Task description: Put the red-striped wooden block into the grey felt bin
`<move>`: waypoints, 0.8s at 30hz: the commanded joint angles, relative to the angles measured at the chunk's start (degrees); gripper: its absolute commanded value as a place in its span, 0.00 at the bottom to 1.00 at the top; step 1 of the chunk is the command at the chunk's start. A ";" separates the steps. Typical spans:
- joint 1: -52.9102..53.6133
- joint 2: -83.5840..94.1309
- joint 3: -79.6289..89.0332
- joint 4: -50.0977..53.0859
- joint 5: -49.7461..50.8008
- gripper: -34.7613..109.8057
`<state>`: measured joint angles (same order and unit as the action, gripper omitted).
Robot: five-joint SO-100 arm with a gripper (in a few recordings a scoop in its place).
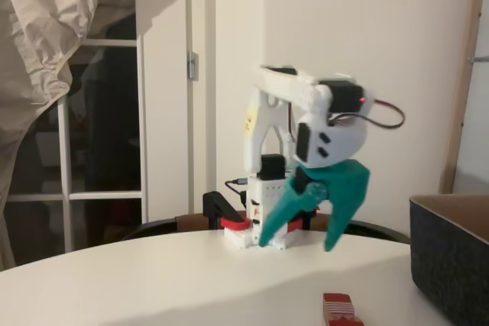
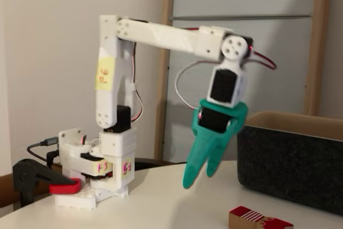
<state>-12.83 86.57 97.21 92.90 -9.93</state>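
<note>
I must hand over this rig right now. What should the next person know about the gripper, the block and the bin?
Gripper: in the air above the table, jaws open, holding nothing.
Block: lies on the table near the front edge, below the gripper and apart from it, outside the bin.
Bin: stands on the table, on the right in both fixed views; its inside is not visible.
Done: nothing yet.
Left: lower, grasp the block, carry it over the bin, release.

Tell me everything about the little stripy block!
The block is small and rectangular, with red and white stripes on its top; in the other fixed view it looks like tan wood. It lies flat on the white table, near the bin but outside it. The teal gripper hangs open above, not touching it.
</note>
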 commanded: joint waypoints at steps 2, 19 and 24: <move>-0.97 -3.52 -3.25 -0.79 -1.85 0.51; -1.49 -17.05 -19.69 -0.79 -2.11 0.56; -3.78 -16.79 -20.30 -0.35 -3.16 0.50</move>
<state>-15.03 68.99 78.22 92.29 -11.69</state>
